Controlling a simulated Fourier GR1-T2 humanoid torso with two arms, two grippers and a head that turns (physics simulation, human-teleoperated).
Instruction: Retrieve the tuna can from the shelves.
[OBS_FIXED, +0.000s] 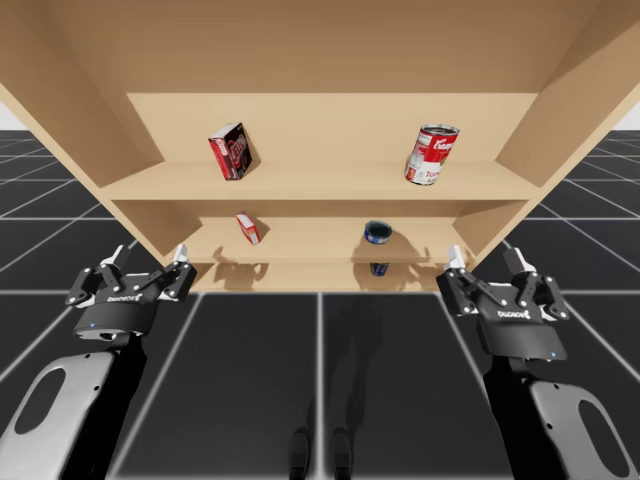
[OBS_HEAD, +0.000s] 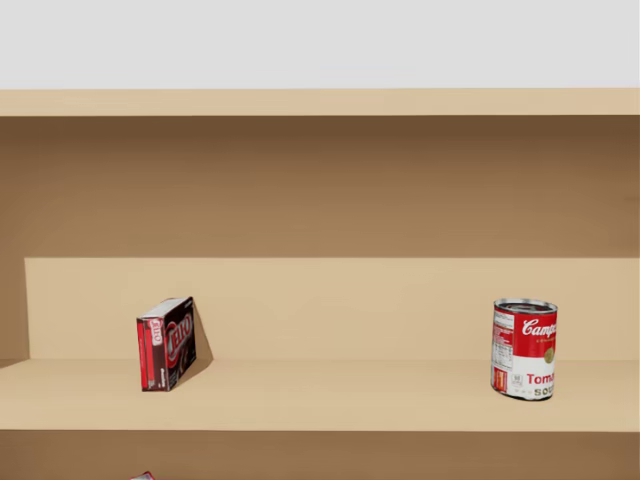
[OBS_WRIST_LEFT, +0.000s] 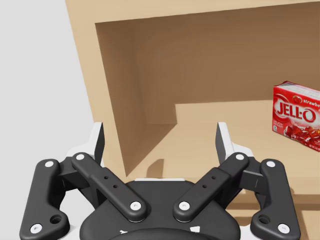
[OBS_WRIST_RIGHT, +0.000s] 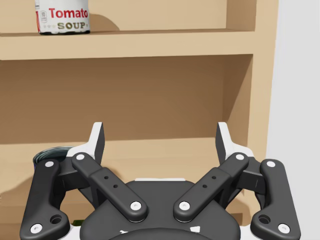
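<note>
My left gripper (OBS_FIXED: 149, 258) hangs with its jaws spread and nothing between them, just before the left end of the wooden shelf unit (OBS_FIXED: 320, 182). My right gripper (OBS_FIXED: 486, 258) is equally spread and empty at the unit's right end.

The short blue can (OBS_FIXED: 378, 233) stands on the lower shelf, right of centre. In the right wrist view it lies ahead of that gripper, partly hidden behind one finger's linkage.

A small red box (OBS_FIXED: 247, 227) shares that shelf further left. The upper shelf carries a dark red box (OBS_FIXED: 230, 151) and an upright red-and-white can (OBS_FIXED: 431, 154), well apart.

The unit is plain tan board. The floor (OBS_FIXED: 250, 360) is dark with pale grid lines.
</note>
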